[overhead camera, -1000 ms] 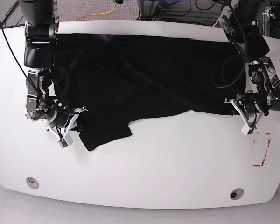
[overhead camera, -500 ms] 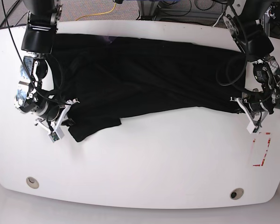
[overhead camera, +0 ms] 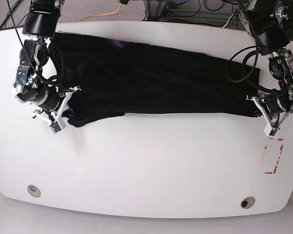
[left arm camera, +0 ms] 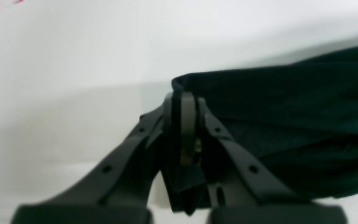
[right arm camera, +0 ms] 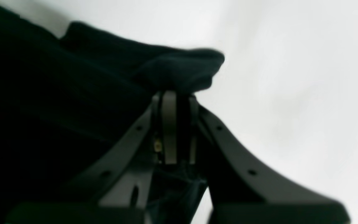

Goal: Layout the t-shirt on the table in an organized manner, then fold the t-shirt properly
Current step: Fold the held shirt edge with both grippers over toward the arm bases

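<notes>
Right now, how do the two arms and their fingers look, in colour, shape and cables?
Both arms are black, with bulky rounded housings. The left gripper and the right gripper carry white brackets at the wrist. Loose black cables loop along each arm. In the wrist views the fingers are slim, flat, grey pads on dark angled struts with small round holes.

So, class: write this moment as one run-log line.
phase: spreading | left gripper: shut on t-shirt edge | right gripper: shut on t-shirt edge | t-shirt: stretched between grippers across table | fold: not begun
</notes>
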`<state>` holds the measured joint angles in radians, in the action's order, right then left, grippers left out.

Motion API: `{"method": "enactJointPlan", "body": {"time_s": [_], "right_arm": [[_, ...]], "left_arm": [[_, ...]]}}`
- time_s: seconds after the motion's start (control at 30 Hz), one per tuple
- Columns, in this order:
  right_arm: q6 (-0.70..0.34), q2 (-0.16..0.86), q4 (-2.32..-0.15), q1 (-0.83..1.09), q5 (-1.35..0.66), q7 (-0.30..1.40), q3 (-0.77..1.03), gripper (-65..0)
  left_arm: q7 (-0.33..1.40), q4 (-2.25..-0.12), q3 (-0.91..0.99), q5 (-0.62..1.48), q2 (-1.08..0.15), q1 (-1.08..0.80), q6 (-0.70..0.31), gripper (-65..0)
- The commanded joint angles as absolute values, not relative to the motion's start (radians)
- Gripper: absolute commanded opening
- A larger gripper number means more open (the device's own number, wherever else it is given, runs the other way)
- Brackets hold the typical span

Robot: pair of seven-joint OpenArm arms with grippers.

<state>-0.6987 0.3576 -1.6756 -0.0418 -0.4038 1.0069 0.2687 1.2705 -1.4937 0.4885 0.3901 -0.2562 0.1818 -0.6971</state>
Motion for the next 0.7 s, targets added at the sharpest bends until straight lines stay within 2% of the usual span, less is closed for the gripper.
{"method": "enactJointPlan", "body": {"time_s": [0.0, 0.23, 0.43, 0.67], "right_arm": [[-0.698, 0.372, -1.725, -0.033, -0.417, 0.989, 0.274, -64.7], [-0.698, 0.338, -1.857, 0.058, -0.418, 0.998, 0.303, -64.5], [-0.698, 0.323, -1.972, 0.111, -0.418, 1.082, 0.338, -64.5], [-0.698, 0.302, -2.009, 0.148, -0.418, 1.141, 0.384, -64.5]], "left_arm": [[1.264, -1.523, 0.492, 0.394, -0.275, 0.189, -0.698, -65.0], [1.264, -1.523, 0.492, 0.394, -0.283, 0.17, -0.698, -65.0], [1.264, -1.524, 0.492, 0.394, -0.294, 0.15, -0.698, -65.0], [1.264, -1.523, 0.492, 0.394, -0.32, 0.143, -0.698, -65.0]]}}
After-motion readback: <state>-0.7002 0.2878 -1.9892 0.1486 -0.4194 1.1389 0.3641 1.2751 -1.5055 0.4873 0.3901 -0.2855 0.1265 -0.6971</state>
